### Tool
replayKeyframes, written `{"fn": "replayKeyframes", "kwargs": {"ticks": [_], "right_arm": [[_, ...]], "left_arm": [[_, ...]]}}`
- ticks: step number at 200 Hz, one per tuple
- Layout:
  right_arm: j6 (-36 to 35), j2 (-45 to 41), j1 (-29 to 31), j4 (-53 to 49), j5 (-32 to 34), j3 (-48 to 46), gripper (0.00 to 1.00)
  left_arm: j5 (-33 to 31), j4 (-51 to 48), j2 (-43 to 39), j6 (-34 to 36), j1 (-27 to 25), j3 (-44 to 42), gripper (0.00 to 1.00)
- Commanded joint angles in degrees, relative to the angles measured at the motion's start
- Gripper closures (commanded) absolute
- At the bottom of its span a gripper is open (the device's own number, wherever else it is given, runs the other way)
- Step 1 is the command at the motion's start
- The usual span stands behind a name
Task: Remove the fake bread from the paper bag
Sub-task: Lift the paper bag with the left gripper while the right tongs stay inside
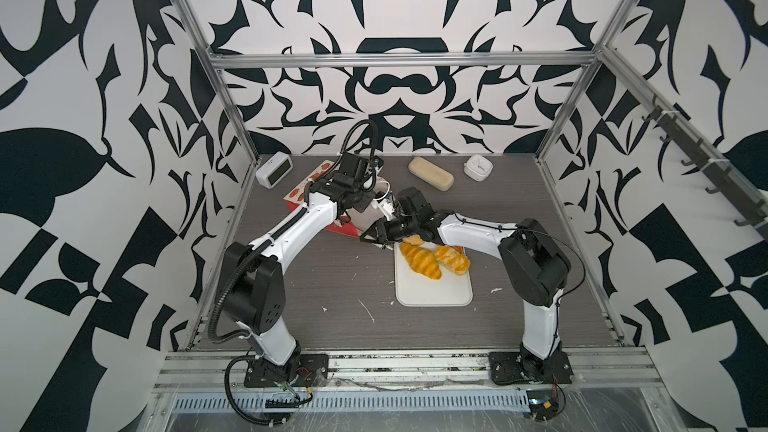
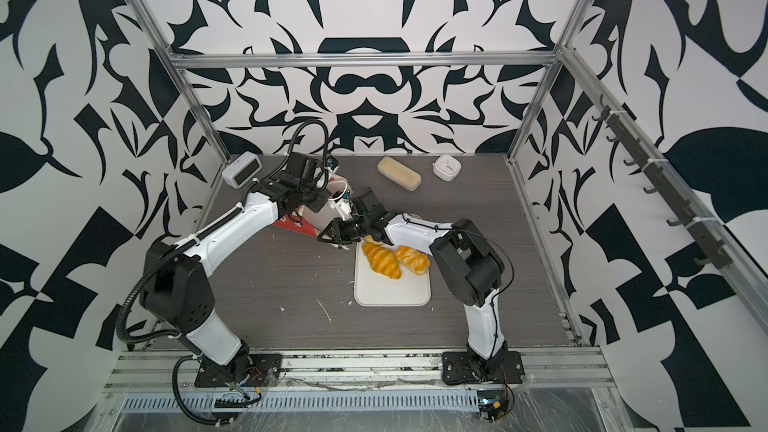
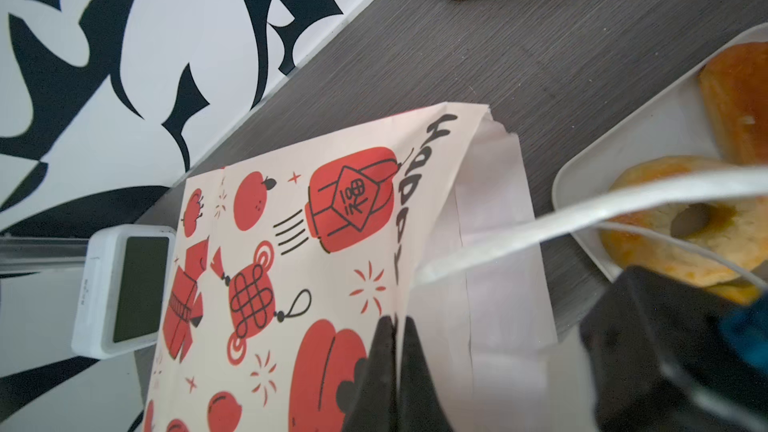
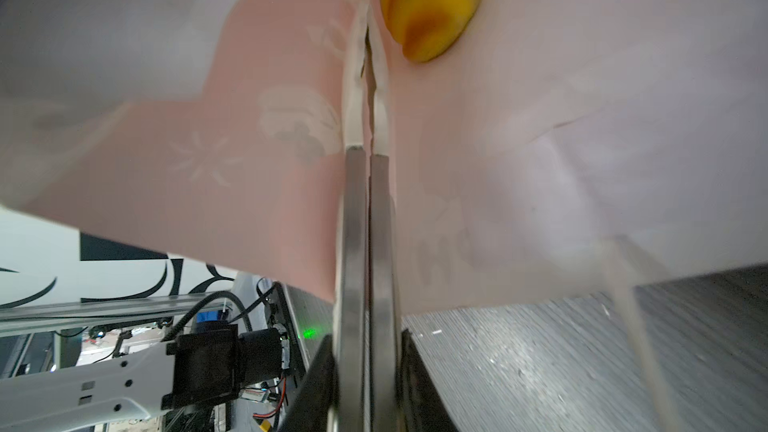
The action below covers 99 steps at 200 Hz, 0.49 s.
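Left gripper pinched together on paper bag rim, arm bent over it. Right gripper closed on a pair of tongs, reaching inside bag beside a pastry. Two croissants lie on the tray beside the bag.

Bold black-and-white swirly wallpaper is covering all three walls, an aluminium frame is running across them, and a grey woodgrain desk is filling the lower middle.
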Motion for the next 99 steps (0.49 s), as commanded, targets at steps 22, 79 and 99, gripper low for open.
{"fn": "replayKeyframes", "kwargs": {"ticks": [22,79,99], "right_arm": [[7.60,-0.45,0.16,13.22,-6.94,1.41,0.83],[18.47,1.43,-0.21,27.50,-10.28,0.34,0.83],[22.32,2.46,-0.58,32.71,-11.18,0.30,0.84]], "left_arm": [[-8.58,-11.73,5.97,5.27,-3.06,9.20,1.00],[-12.23,-17.64,10.81,8.77,-5.38,19.37,1.00],[-13.26,-18.32,12.15,9.85,-5.77,22.17,1.00]]}}
